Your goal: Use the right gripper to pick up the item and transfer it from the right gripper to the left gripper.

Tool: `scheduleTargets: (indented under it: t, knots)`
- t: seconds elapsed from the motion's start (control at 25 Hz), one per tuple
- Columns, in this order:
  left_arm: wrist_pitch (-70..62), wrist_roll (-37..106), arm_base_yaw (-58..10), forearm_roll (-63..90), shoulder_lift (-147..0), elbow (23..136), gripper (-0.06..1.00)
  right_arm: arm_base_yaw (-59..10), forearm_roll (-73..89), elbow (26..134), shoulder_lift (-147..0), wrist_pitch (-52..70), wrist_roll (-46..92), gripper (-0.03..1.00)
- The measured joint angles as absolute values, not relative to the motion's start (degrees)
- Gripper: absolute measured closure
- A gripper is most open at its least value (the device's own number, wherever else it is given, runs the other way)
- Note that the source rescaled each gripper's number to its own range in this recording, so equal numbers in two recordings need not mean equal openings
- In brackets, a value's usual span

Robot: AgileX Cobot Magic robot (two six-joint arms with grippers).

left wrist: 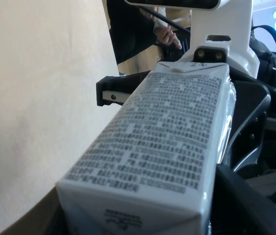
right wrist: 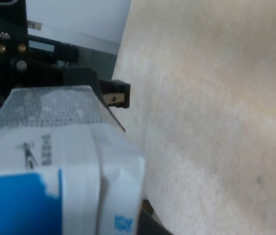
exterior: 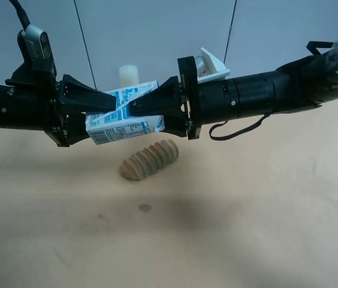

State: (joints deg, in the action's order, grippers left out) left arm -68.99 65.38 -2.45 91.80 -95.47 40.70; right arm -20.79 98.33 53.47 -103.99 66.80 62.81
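The white-and-blue milk carton [exterior: 121,126] hangs lying on its side in the air above the table, between the two arms. My right gripper [exterior: 140,111], on the arm with the white block [exterior: 212,65], is shut on its right end. My left gripper [exterior: 104,111], on the arm with the grey camera [exterior: 37,42], is closed on its left end. The carton shows large in the right wrist view [right wrist: 55,171] and the left wrist view [left wrist: 167,127]. Each wrist view shows one fingertip of the opposite gripper beside it: the left gripper's fingertip [right wrist: 114,95] and the right gripper's fingertip [left wrist: 111,93].
A ridged brown loaf [exterior: 150,159] lies on the tan table [exterior: 247,210] just below the carton. A pale cream cylinder [exterior: 129,75] stands behind the carton. A small dark stain [exterior: 145,207] marks the table in front of the loaf.
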Motion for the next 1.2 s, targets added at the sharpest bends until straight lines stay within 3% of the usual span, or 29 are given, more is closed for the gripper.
scheduleTargets:
  t: [0.36,0.52,0.68,0.84,0.96,1.2]
  knots:
    - [-69.0,65.0,-2.5,91.8,-95.5,40.7,0.71,-20.8,98.3,53.5,-104.0,66.8,62.8,0.96]
    - [-69.0,65.0,-2.5,92.3,-95.5,40.7,0.84,-20.8,98.0,53.5,-104.0,66.8,62.8,0.75]
    - [-68.9,65.0,-2.5,92.3,-95.5,40.7,0.88,-20.8,98.3,53.5,-104.0,66.9,62.8,0.48]
    - [-68.6,65.0,-2.5,92.1,-95.5,40.7,0.90,-20.9,98.4,53.5,-104.0,67.3,62.8,0.32]
    - [-68.5,64.9,-2.5,91.9,-95.5,40.7,0.92,-20.9,98.4,53.5,-104.0,67.3,62.8,0.25]
    - [-68.8,64.0,-2.5,91.5,-95.5,40.7,0.92,-20.9,95.7,53.5,-102.9,67.1,62.3,0.22]
